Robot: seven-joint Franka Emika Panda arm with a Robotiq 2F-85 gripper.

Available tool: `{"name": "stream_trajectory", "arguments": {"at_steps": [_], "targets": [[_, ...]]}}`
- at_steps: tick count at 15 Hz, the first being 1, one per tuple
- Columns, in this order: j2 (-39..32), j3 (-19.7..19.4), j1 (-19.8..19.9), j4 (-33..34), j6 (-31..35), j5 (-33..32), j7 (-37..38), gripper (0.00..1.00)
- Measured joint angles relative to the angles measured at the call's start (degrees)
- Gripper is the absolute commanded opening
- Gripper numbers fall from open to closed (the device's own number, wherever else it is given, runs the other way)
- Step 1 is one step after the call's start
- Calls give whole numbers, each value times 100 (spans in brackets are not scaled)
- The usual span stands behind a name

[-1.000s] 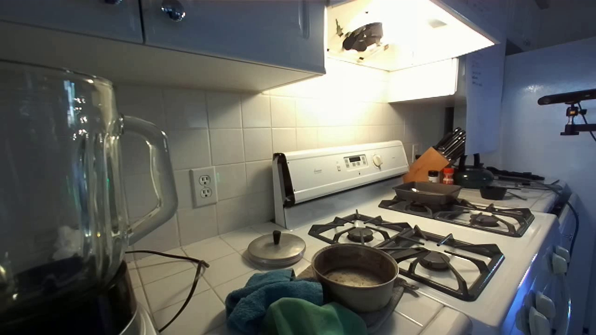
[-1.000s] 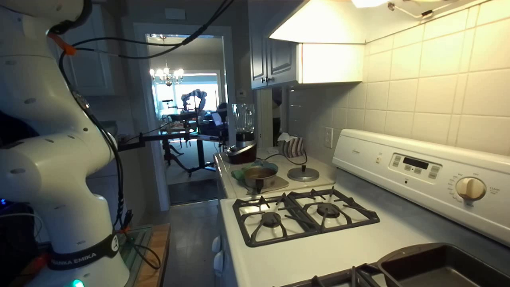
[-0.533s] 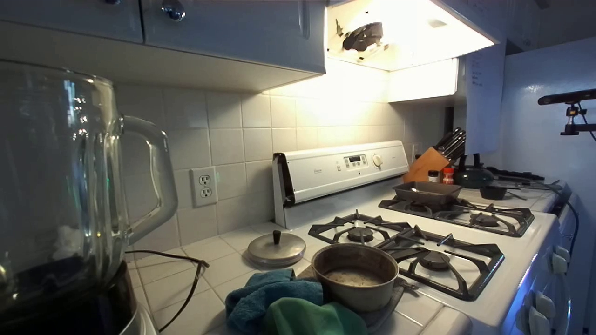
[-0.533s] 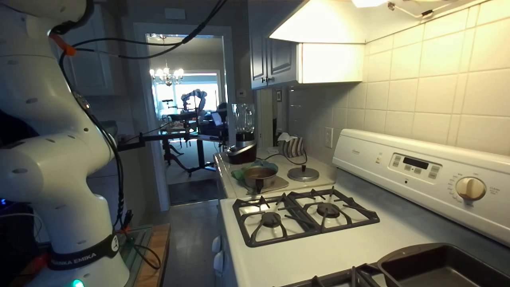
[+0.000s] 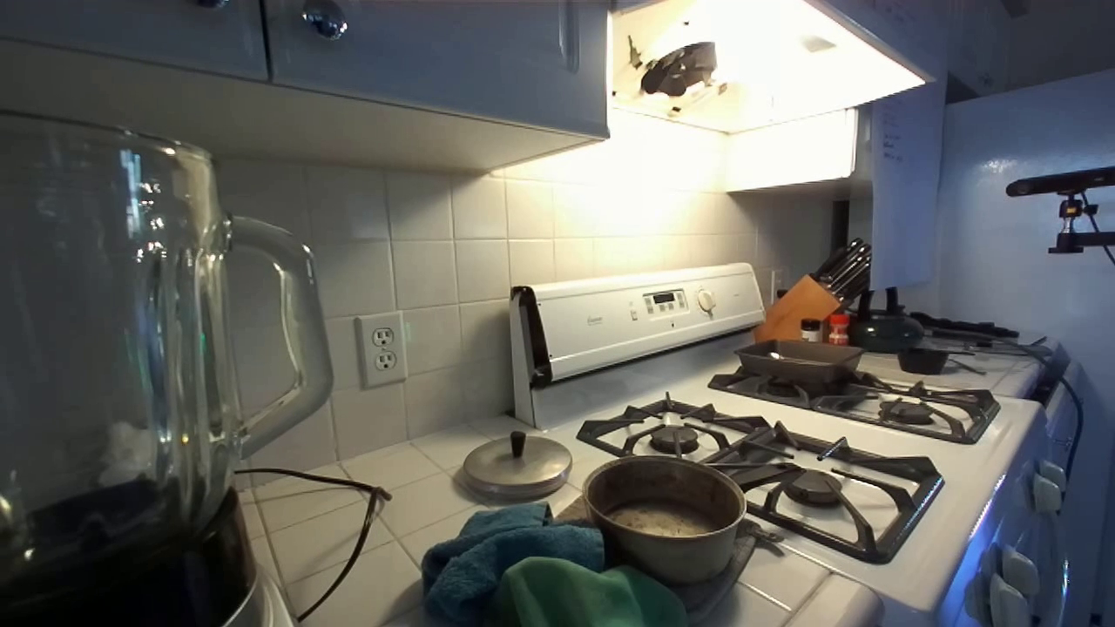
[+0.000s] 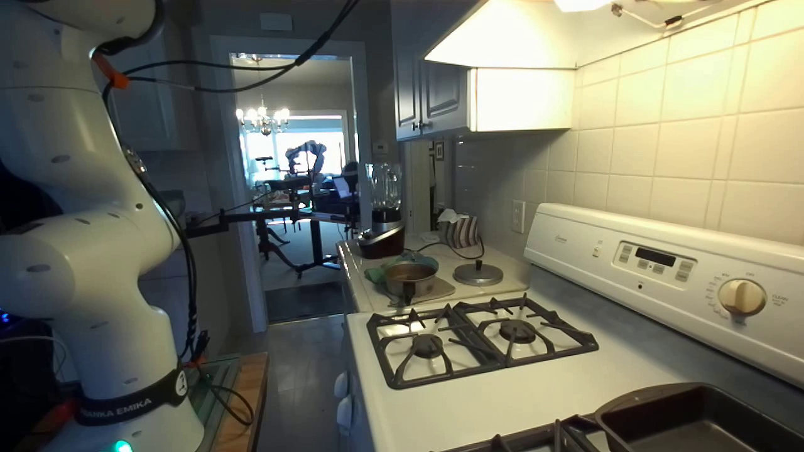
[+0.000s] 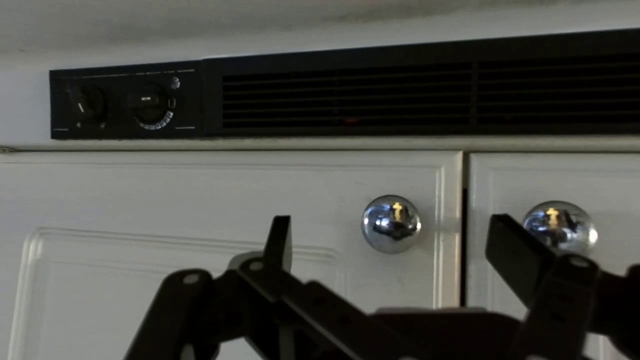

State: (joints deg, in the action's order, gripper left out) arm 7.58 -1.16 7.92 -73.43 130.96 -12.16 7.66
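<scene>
Chrome knob [image 7: 391, 224] appears midway across the wide-spread tool [image 7: 393, 235], so any approach is best kept straight, clear of the neighbouring knob [image 7: 562, 225].

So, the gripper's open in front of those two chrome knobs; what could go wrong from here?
1. In the wrist view, one finger of the open gripper overlaps a chrome cabinet knob, so it might bump it on approach.
2. The neighboring knob shows between the fingers but looks smooth and rounded, so a grip could slip.
3. The exterior views don't show the gripper, so its gap to the cabinet doors is hard to judge; it may hit them.
</scene>
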Motion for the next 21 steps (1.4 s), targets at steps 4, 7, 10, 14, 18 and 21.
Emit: {"name": "stream_trajectory", "arguments": {"at_steps": [4,7,10,14,18,21], "targets": [[-280,76,-1,490,-364,-41,-27,100],[-508,134,-3,864,-567,-163,-27,66],[-704,152,-4,1170,-634,-325,-27,45],[-886,160,-10,1484,-787,-484,-27,16],[-1000,200,-78,1760,-1134,-522,-27,55],[-1068,200,-84,1929,-1366,-592,-43,74]]}}
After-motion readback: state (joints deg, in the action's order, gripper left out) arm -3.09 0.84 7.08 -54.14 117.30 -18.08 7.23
